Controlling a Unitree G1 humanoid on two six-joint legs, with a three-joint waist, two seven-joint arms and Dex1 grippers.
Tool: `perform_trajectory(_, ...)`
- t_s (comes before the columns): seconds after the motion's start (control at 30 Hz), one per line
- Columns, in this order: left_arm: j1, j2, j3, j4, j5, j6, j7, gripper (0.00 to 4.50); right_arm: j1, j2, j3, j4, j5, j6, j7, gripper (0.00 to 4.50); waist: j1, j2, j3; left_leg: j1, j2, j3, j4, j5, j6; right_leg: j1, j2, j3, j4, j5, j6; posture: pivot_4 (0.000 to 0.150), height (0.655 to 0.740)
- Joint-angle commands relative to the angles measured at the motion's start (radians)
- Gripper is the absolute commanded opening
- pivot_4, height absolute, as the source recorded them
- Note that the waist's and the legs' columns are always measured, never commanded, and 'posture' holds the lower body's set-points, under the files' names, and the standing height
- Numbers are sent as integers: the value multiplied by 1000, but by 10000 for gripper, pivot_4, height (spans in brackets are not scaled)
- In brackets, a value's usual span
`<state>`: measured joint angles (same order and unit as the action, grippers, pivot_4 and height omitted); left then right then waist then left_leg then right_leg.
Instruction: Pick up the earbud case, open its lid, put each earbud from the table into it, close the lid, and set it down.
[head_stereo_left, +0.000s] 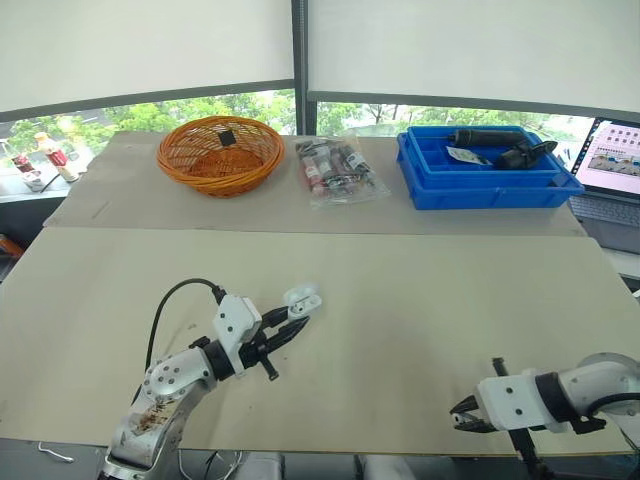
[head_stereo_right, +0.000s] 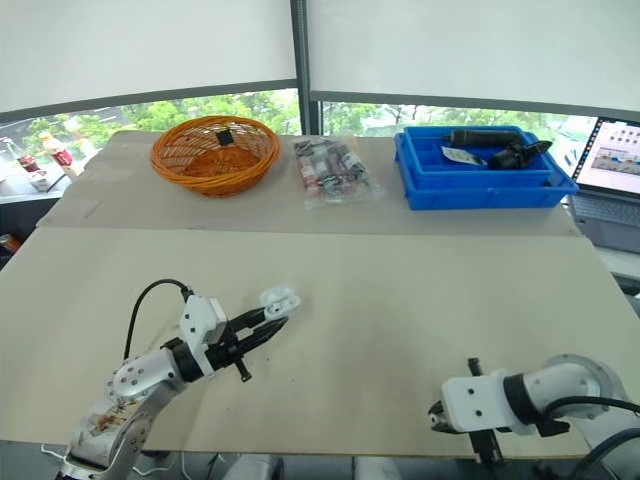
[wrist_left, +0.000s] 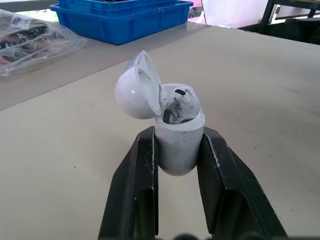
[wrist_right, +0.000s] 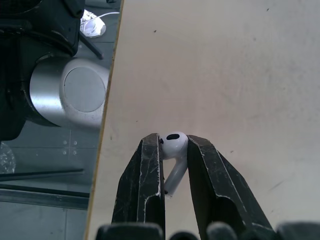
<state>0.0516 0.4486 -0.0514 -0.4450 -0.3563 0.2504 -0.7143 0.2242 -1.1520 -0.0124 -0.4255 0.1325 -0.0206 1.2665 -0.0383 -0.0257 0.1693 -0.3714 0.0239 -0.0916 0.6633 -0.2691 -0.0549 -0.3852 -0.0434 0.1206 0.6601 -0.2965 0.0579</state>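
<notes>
While my left fingers (wrist_left: 145, 170) are clamped on the body of the earbud case (wrist_left: 179, 145), holding it upright and, as far as I can judge, clear of the tabletop (head_stereo_left: 420, 290) with its lid (wrist_left: 135, 92) swung back, my right fingers (wrist_right: 150, 170) are pinched shut on a loose earbud (wrist_right: 172, 149). They grip its bulb, and the stem points back toward my wrist. That hand sits near the tabletop's near edge, well apart from the case.

The step in hand, I judge, is setting this earbud down to grip it afresh, before carrying it across and seating it. Something glossy already lies in the case mouth, probably the other earbud, and I cannot tell which socket is free, so I should check that before committing.

The stem has to lead, so my right wrist must turn until the stem points down into the opening. I should come in from the side away from the lid so I do not knock it shut. My left hand can tilt the mouth toward the right. At the case, I should let go only once the stem is guided in. The bulb is smooth and may twist in my grip.
</notes>
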Motion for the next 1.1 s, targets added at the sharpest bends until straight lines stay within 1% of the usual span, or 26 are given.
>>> perform_trajectory(0.03,-7,5,10,-46,-19,2,6,5712,-21,1,17,-2,-4,-21,14,3070,1,0,0,0,0,0,0,0,0,0,0,0,0,0,0,1500,7329)
perform_trajectory(0.2,-14,4,7,-46,-17,9,6,5712,-30,-3,31,4,3,10,15,3070,3,0,0,0,0,0,0,0,0,0,0,0,0,0,0,1500,7329)
perform_trajectory(0.27,-17,4,6,-43,-16,9,6,5712,-38,0,39,4,-2,10,10,13593,3,0,0,0,0,0,0,0,0,0,0,0,0,0,0,1500,7329)
perform_trajectory(0.37,-23,3,4,-37,-15,8,4,5712,-48,5,50,12,-26,-14,-1,23124,2,0,0,0,0,0,0,0,0,0,0,0,0,0,0,1500,7329)
perform_trajectory(0.5,-28,1,0,-30,-15,7,1,5712,-39,1,10,-9,-4,0,-10,23185,4,0,0,0,0,0,0,0,0,0,0,0,0,0,0,1500,7329)
perform_trajectory(0.7,-32,-5,-7,-15,-13,-1,-5,5712,25,-32,-154,-142,55,129,-9,23185,11,0,0,0,0,0,0,0,0,0,0,0,2,0,0,1500,7329)
perform_trajectory(0.77,-36,-9,-12,-8,-12,-4,-7,5712,60,-48,-224,-260,79,266,-11,23185,14,0,0,0,0,0,0,0,0,0,0,0,2,0,0,1500,7329)
perform_trajectory(0.83,-42,-14,-19,-1,-9,-6,-8,5712,97,-81,-239,-347,21,374,-25,23185,18,0,0,0,0,0,0,0,0,0,0,0,2,0,0,1500,7329)
perform_trajectory(0.9,-47,-19,-25,3,-8,-7,-8,5712,117,-117,-215,-410,-40,491,-57,23185,23,0,0,0,0,0,0,0,0,0,0,0,2,0,0,1500,7329)
perform_trajectory(0.97,-52,-23,-29,7,-6,-8,-9,5712,97,-141,-161,-463,-45,605,-88,23185,24,0,0,0,0,0,1,0,0,0,0,0,2,0,0,1500,7329)
perform_trajectory(1.1,-58,-26,-34,13,-4,-10,-8,5712,12,-145,-57,-493,-47,709,-133,23185,22,0,0,0,0,0,1,0,0,0,0,0,2,0,0,1500,7329)
